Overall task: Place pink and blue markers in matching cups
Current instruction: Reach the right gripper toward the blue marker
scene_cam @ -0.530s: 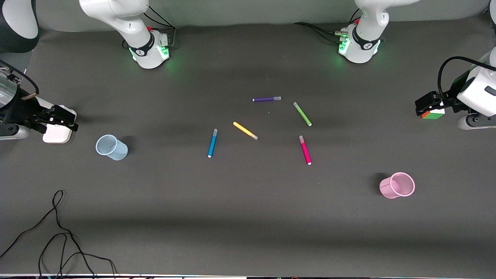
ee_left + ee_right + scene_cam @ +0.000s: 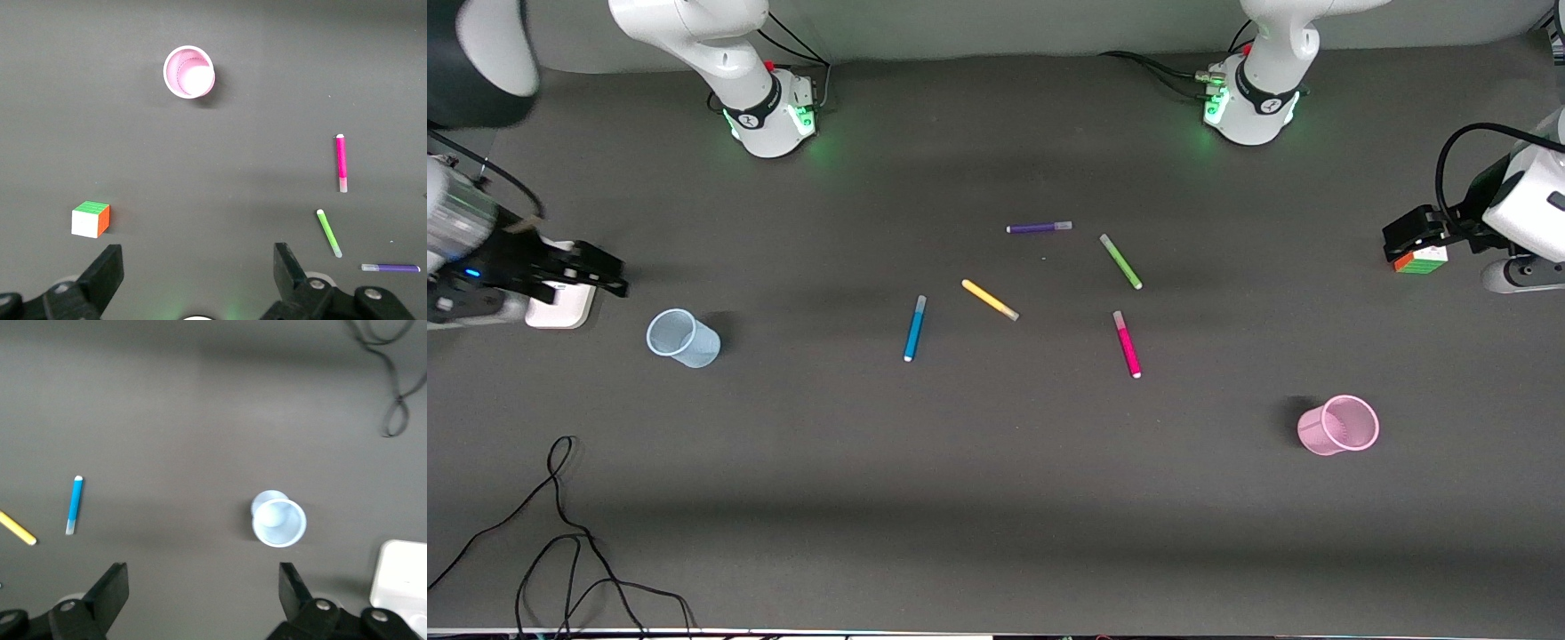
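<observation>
Surveying from the camera's edge of the table upward: the pink cup (image 2: 1338, 426) stands lowest in the front view, toward my left arm's end, upright and empty. Next come the pink marker (image 2: 1127, 344) and the blue marker (image 2: 914, 328), both flat on the table, well apart, each with its long axis running roughly toward and away from the camera. The blue cup (image 2: 682, 338) stands at about the same depth, toward my right arm's end.

My right gripper (image 2: 203, 593) hangs over that end beside the blue cup, fingers spread wide, holding nothing. My left gripper (image 2: 197, 277) hangs over its own end by a colour cube (image 2: 1420, 260), equally wide and empty.

Finding: each marker lies inboard of its cup, toward the table's middle. The right arm is nearer blue, the left nearer pink.
</observation>
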Available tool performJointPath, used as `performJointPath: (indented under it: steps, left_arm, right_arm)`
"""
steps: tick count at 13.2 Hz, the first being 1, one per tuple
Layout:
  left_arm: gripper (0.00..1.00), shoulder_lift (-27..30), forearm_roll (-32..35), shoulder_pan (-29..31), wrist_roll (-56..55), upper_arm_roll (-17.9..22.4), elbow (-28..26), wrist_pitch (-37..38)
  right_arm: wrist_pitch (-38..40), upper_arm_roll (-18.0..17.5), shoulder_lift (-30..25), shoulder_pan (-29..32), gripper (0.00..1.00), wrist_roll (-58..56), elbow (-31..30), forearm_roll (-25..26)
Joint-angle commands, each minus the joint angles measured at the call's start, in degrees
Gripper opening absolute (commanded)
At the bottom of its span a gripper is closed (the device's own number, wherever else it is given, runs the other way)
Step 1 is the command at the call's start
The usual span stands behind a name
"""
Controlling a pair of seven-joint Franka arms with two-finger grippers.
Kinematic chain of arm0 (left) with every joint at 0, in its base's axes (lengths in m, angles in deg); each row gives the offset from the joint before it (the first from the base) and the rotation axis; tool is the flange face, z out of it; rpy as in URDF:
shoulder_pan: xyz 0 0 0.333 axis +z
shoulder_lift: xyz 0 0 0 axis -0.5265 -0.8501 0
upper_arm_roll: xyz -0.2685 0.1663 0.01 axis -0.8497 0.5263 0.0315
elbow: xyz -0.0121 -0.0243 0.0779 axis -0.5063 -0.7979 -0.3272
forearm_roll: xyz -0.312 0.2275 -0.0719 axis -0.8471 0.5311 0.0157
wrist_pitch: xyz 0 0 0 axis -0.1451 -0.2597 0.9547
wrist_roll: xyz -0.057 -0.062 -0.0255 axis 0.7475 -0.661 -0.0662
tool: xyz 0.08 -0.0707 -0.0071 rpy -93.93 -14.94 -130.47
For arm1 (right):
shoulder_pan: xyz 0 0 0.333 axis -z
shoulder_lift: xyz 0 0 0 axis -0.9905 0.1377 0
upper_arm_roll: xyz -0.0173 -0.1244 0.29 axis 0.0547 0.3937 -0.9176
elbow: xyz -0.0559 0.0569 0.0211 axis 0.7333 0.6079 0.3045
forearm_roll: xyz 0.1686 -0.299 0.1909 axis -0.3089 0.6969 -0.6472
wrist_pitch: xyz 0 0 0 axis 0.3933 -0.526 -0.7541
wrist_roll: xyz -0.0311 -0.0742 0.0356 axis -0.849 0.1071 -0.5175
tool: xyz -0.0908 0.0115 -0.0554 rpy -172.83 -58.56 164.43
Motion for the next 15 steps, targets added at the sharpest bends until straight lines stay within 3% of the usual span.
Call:
performJointPath:
  steps: [1,4,6,10,15]
  left_arm:
    - [1.0,-0.8,0.4,-0.5,-1.2,0.1,2.2,1.4]
    - [1.0,-1.1,0.5,-0.6,-1.5,0.2,2.0,3.1]
    - [1.0,-1.1,0.5,-0.5,-1.5,0.2,2.1,3.6]
    - [1.0,-1.1,0.9,-0.9,-1.7,0.0,2.1,3.6]
    - [1.0,-1.2,0.9,-0.9,-1.5,0.2,2.1,3.6]
  right_arm:
    - [1.2,-7.3,7.2,0.4,1.0,10.4,3.9,0.2]
    - [0.8,-13.6,16.4,0.4,1.0,21.2,5.8,-0.1]
    - [0.2,-17.0,24.0,0.0,1.0,28.6,11.0,-0.1]
    - [-2.1,-21.5,41.9,-0.3,1.0,40.8,17.5,-2.0]
    - [-9.6,-21.5,47.7,-4.3,1.0,47.6,16.9,-2.0]
